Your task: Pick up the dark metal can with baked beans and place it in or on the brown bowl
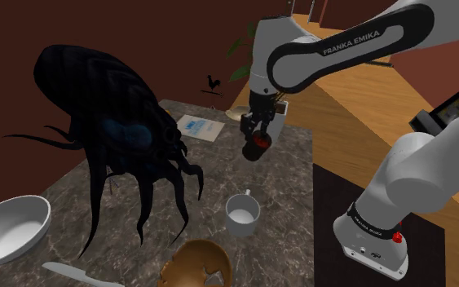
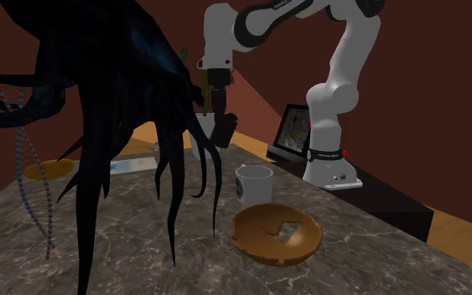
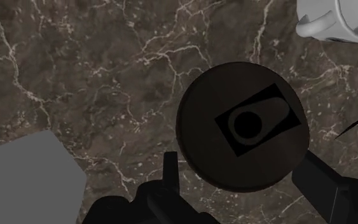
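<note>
The black gripper [image 1: 259, 133] is clenching the dark can [image 1: 258, 146] between its fingers, and the can is hanging tilted, apparently clear of the marble table [image 1: 289, 187], over the far end near the edge on the stand's side. The brown bowl [image 1: 193, 264] is sitting toward the opposite, near end, with the white mug [image 1: 242, 214] standing between the two. The black tentacled figure [image 1: 109, 122] is trailing its limbs just beside that path. I am judging that a low, straight carry risks clipping the mug or snagging a tentacle. The tilted can could also slip in the grip, and a hard drop could push the bowl toward the edge.
</note>
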Available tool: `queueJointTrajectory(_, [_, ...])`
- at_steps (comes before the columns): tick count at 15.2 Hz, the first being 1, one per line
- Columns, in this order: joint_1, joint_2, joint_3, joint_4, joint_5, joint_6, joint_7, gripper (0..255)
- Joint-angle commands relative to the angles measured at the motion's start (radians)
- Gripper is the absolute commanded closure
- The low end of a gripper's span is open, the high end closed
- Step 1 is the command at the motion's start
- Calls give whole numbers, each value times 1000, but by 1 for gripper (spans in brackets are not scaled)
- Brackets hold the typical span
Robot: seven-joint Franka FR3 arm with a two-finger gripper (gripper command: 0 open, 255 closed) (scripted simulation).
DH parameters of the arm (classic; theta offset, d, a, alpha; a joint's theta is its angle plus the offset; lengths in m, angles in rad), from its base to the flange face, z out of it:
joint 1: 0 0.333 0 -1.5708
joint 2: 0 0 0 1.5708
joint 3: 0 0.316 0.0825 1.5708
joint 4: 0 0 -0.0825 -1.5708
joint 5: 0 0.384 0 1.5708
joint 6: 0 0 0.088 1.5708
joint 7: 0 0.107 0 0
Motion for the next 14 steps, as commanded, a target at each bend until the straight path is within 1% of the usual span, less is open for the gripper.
queueJointTrajectory(1, [12,-12,17,10,9,-21,24,255])
queueJointTrajectory(7, [81,-5,127,42,55,-40,174,255])
queueJointTrajectory(14, [145,56,257,131,82,-56,357,255])
